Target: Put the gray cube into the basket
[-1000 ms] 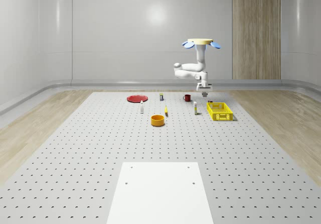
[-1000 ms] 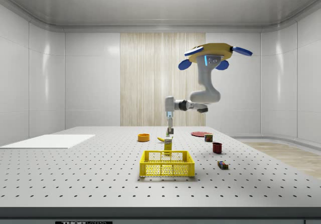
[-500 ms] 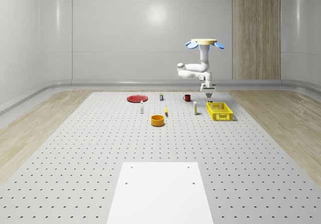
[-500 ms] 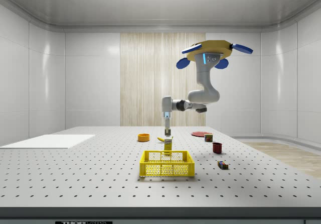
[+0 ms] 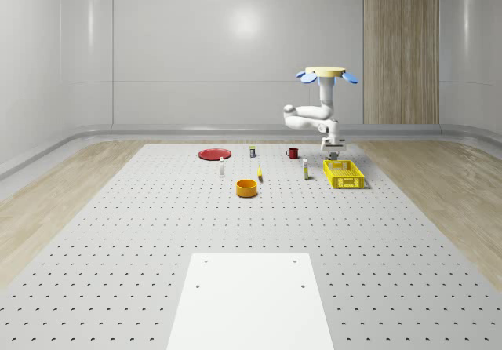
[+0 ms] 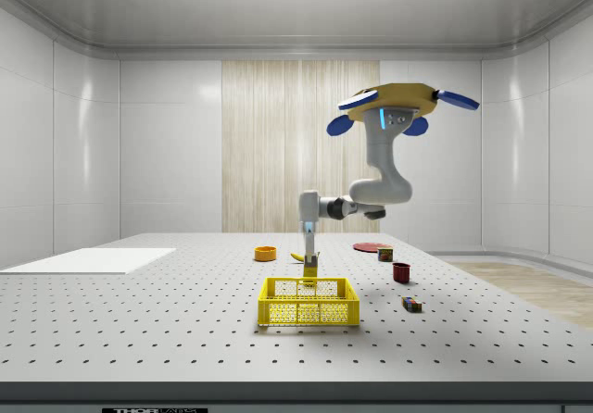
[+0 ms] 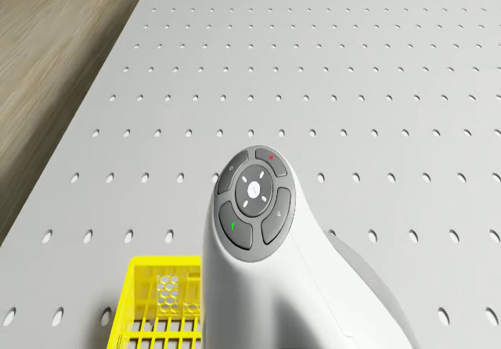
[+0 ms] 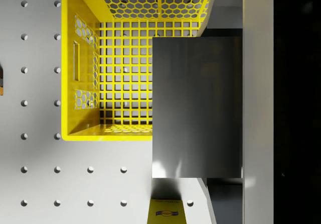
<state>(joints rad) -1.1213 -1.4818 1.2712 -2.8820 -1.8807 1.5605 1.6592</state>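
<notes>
The yellow mesh basket (image 5: 345, 174) stands on the perforated table toward the whole-scene view's right. The drone (image 5: 327, 73) hovers above and slightly behind it, with the white arm bent downward. My gripper (image 5: 334, 154) hangs just over the basket's far end, and the side view puts the gripper (image 6: 309, 256) a little above the basket (image 6: 309, 303). In the wrist view the gray cube (image 8: 196, 106) sits clamped between the fingers, above the basket (image 8: 83, 83) and reaching past its rim. The drone view has the arm's button-topped wrist (image 7: 254, 200) over a corner of the basket (image 7: 160, 310).
An orange bowl (image 5: 247, 187), a red plate (image 5: 214, 154), a red mug (image 5: 292, 152) and several small bottles (image 5: 306, 169) stand to the whole-scene view's left of the basket. A white panel (image 5: 251, 299) lies at the front. A small dark object (image 6: 411, 305) rests beside the basket.
The drone and arm have shifted toward the whole-scene view's right. The gripper, still holding the cube, has come down from beside the basket to just above it.
</notes>
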